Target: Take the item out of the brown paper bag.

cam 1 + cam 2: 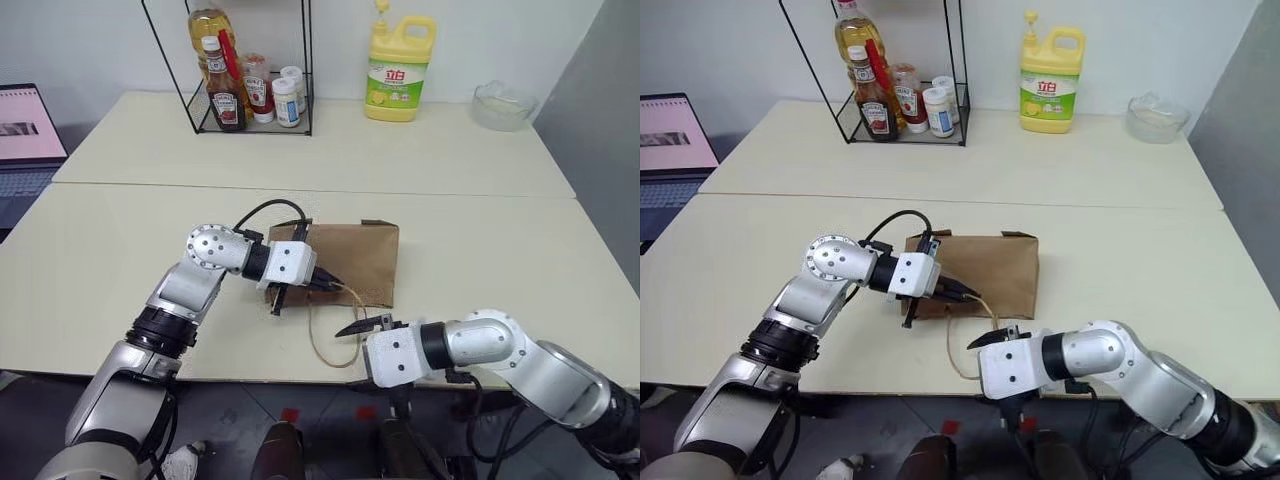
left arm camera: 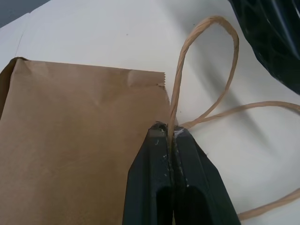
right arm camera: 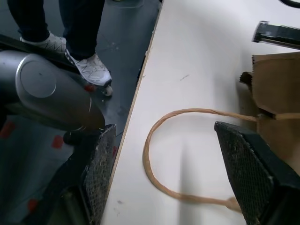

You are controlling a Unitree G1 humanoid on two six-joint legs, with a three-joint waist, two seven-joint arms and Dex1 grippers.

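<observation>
bag lying flat, item not out yet

while the brown paper bag [image 1: 345,262] lies flat on the table [image 1: 480,220], nothing has come out of it — the item cannot be seen, so by my judgement it sits inside and nearly the whole job is left: open the mouth, reach in, pull the item free.

head views: the left gripper [image 1: 328,283] sits at the bag's near-left corner, by its mouth edge, fingers pressed together. the right gripper [image 1: 996,337] hangs off the bag's near side, just beyond the cord handle [image 1: 322,335] that loops out from the bag toward the table's front edge.

left wrist view: the left gripper's fingertips [image 2: 159,140] are pinched tight on one strand of a cord handle [image 2: 197,61] right where it leaves the bag's edge; the paper itself lies beside the fingers.

right wrist view: the right gripper's fingers [image 3: 243,164] stand spread wide, holding nothing, with the loose cord loop [image 3: 154,154] on the table between them and the bag's mouth [image 3: 274,93] just past one finger. a person's shoes [image 3: 89,70] show on the floor beyond the table edge.
</observation>
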